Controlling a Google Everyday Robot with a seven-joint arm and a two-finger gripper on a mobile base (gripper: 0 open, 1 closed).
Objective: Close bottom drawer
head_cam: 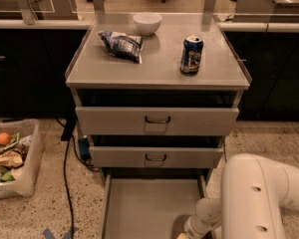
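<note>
The bottom drawer [149, 205] stands pulled far out at the foot of the grey cabinet. Its flat grey tray reaches the lower edge of the view, and its front and handle are out of view. Above it sit the mid-sized drawer [156, 157] and the tall-fronted top drawer [157, 120], both slightly out. My white arm [261, 195] comes in from the lower right. Its wrist [202, 223] hangs over the tray's front right corner. The gripper itself is cut off by the lower edge.
On the cabinet top [157, 66] stand a white bowl [147, 23], a chip bag [120, 45] and a blue can [191, 55]. A bin of food items [10, 158] sits on the floor at left. A black cable [66, 173] runs past the drawer's left side.
</note>
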